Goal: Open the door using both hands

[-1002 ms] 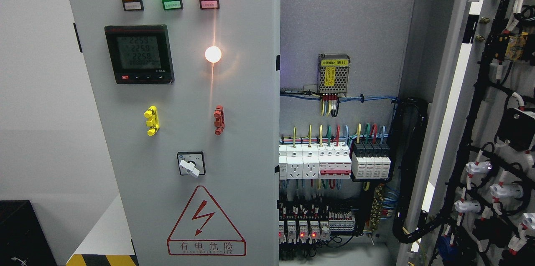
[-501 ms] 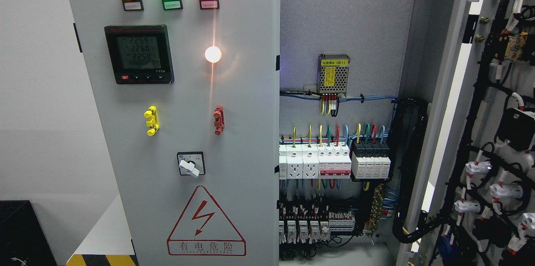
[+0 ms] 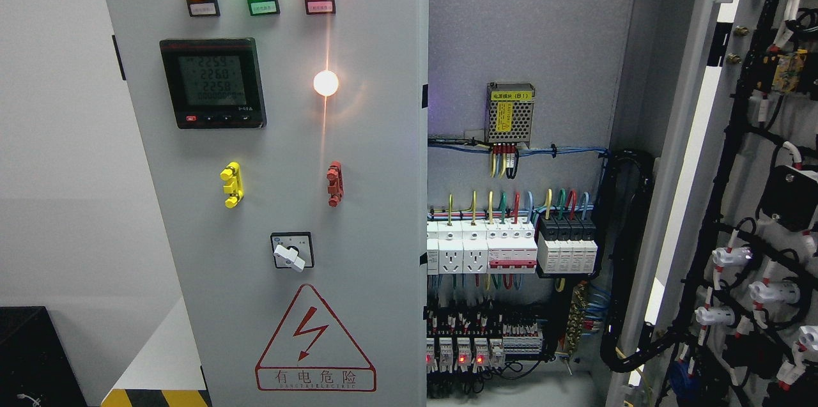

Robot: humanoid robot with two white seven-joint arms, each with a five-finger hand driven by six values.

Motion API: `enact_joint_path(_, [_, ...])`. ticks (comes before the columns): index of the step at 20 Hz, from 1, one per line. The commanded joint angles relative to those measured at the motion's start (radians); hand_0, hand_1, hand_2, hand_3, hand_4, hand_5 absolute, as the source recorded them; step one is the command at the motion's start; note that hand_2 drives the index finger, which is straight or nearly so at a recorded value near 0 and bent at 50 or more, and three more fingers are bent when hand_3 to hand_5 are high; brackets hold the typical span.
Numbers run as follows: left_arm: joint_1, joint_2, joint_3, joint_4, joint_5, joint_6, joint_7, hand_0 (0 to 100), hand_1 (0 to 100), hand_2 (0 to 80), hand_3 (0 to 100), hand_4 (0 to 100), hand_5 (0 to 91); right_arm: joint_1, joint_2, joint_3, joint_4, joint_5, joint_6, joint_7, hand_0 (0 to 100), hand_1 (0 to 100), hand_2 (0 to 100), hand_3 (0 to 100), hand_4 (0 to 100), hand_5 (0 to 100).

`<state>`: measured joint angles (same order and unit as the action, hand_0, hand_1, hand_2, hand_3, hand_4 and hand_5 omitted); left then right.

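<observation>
Cabinet doors fill the frame: the left door (image 3: 268, 202) sits closed at centre-left (three lamps lit along its top), while the right door (image 3: 735, 202) stands swung open at far right, baring breakers (image 3: 511, 247) inside. No hand shows, so its state cannot be told.

No robot body in view.
</observation>
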<state>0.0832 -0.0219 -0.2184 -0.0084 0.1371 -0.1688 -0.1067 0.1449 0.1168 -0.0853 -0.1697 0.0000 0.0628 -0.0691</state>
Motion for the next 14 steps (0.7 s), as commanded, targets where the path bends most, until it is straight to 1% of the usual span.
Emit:
enact_joint_path(1, [-0.003, -0.012, 0.120, -0.016, -0.001, 0.008, 0.002, 0, 0, 0.0, 0, 0, 0.0, 0.007, -0.013, 0.001, -0.188, -0.009, -0.053, 0.000, 19, 0, 0, 0, 0, 0])
enact_joint_path(2, [-0.003, -0.012, 0.120, -0.016, -0.001, 0.005, 0.001, 0, 0, 0.0, 0, 0, 0.0, 0.010, -0.020, -0.001, -0.258, -0.011, -0.070, 0.000, 19, 0, 0, 0, 0, 0])
enact_joint_path(4, [-0.003, -0.013, 0.120, -0.018, -0.001, 0.000, 0.001, 0, 0, 0.0, 0, 0, 0.0, 0.022, -0.055, 0.001, -0.382, -0.014, -0.089, -0.001, 19, 0, 0, 0, 0, 0])
enact_joint_path(6, [-0.003, -0.018, 0.119, -0.018, -0.001, 0.000, 0.001, 0, 0, 0.0, 0, 0, 0.0, 0.064, -0.086, 0.005, -0.527, -0.014, -0.093, -0.001, 19, 0, 0, 0, 0, 0])
enact_joint_path(9, [-0.010, -0.021, 0.120, -0.021, 0.001, -0.001, 0.001, 0, 0, 0.0, 0, 0, 0.0, 0.139, -0.089, 0.007, -0.738, -0.015, -0.093, -0.001, 19, 0, 0, 0, 0, 0])
enact_joint_path(12, [-0.026, -0.023, 0.120, -0.021, 0.001, -0.001, 0.001, 0, 0, 0.0, 0, 0, 0.0, 0.169, -0.095, 0.007, -0.902, -0.017, -0.093, -0.001, 19, 0, 0, 0, 0, 0])
enact_joint_path(13, [-0.032, -0.027, 0.120, -0.021, 0.001, -0.001, 0.001, 0, 0, 0.0, 0, 0, 0.0, 0.197, -0.109, 0.016, -0.975, -0.017, -0.093, -0.001, 19, 0, 0, 0, 0, 0])
enact_joint_path(14, [-0.034, -0.035, 0.120, -0.021, -0.001, -0.001, 0.001, 0, 0, 0.0, 0, 0, 0.0, 0.234, -0.124, 0.037, -1.049, -0.017, -0.093, -0.001, 19, 0, 0, 0, 0, 0])
